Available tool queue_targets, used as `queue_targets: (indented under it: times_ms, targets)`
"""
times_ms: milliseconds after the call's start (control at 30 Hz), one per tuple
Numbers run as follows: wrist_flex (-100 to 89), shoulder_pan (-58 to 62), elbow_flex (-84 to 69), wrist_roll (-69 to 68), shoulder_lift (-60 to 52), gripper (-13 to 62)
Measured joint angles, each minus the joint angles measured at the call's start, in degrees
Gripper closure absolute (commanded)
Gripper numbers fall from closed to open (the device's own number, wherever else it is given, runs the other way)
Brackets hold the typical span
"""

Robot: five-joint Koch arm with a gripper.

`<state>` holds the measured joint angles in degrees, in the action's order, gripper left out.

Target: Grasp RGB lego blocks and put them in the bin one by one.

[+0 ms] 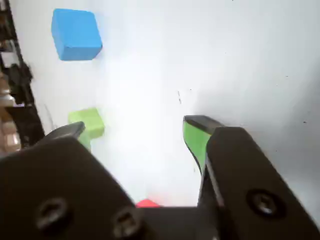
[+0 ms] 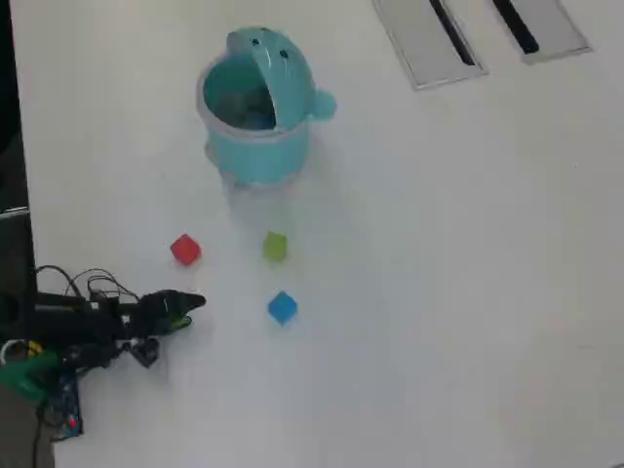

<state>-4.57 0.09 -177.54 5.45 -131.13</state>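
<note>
- Your gripper (image 1: 135,132) stands wide apart and holds nothing: the wrist view shows bare white desk (image 1: 240,60) between the two green-lined tips.
- All three blocks lie loose on the desk, apart from one another and in front of the bin (image 2: 255,109), so none has gone in yet by my judgement.
- In the overhead view the red block (image 2: 185,250) sits nearest your arm, just above the gripper tips; the yellow-green block (image 2: 275,246) lies to its right, below the bin; the blue block (image 2: 282,307) lies lower, near the green one.
- The bin stands upright with its domed lid tipped back, so the mouth faces up and is ready to take a block from above.
- The wide jaws and the arm lying low at the left edge of the desk suggest you are lining up for a first grasp, most likely on the red block.
- The wrist view gives you the jaw gap and the blue block (image 1: 76,34) and yellow-green block (image 1: 89,121) close up, but only a sliver of the red block (image 1: 146,203) at the gripper's base, and no bin.
- The overhead view gives you the bin, the spacing of the blocks and two grey slotted panels (image 2: 429,39) at the top right, but the gripper is too small and dark there to read its opening.
</note>
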Motion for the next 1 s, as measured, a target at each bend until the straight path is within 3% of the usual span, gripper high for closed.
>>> queue_targets:
  times_ms: [767,1000]
  targets:
    - [-0.4,-0.6,0.0,0.0,0.0,15.5]
    - [-10.8,-0.6,0.0,2.9,0.0,15.7]
